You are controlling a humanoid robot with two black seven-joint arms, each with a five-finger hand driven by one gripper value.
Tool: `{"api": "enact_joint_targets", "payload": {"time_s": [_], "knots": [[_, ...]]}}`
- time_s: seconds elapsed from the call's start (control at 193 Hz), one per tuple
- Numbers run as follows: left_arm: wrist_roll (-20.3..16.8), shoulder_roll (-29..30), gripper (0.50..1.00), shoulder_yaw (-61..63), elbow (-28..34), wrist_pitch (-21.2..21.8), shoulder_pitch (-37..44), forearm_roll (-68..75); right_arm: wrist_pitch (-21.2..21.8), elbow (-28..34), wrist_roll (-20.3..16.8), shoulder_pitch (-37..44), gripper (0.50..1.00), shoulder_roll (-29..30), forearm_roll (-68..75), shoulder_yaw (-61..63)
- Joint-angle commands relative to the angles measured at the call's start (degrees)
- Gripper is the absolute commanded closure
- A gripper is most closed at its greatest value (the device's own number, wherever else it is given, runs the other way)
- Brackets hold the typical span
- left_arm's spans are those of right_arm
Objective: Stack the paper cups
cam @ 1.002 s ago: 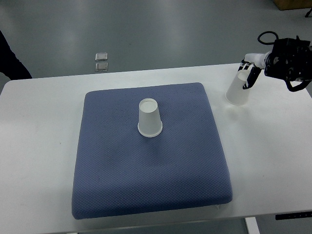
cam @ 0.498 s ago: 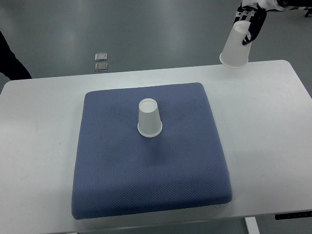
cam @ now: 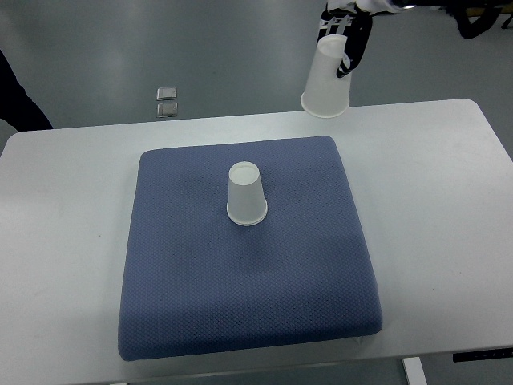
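The white table [cam: 449, 241] carries a blue cushion [cam: 248, 281] that fills its middle, leaving bare strips along the left and right edges and a narrow band at the far edge. One paper cup [cam: 246, 193] stands upside down (rim on the fabric) just behind the cushion's centre, with open cushion all round it. The right hand [cam: 346, 38] is at the top of the picture, fingers [cam: 353, 50] clamped on a second paper cup [cam: 327, 80], which hangs mouth-down and slightly tilted above the table's far edge, touching nothing below. Half a second ago this held cup was further right; it has moved left toward the cushion. The standing cup has not shifted.
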Motion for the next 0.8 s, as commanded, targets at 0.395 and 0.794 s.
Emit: {"api": "enact_joint_targets", "payload": {"time_s": [0.395, 0.794], "knots": [[0.00, 0.00, 0.500, -0.09, 0.26, 0.00, 0.09, 0.00, 0.20, -0.32, -0.01, -1.00, 0.724, 4.81, 4.26, 7.68], [0.00, 0.00, 0.500, -0.09, 0.35, 0.00, 0.09, 0.00, -0.06, 2.14, -0.01, -3.72, 0.720, 4.81, 4.26, 10.67]]}}
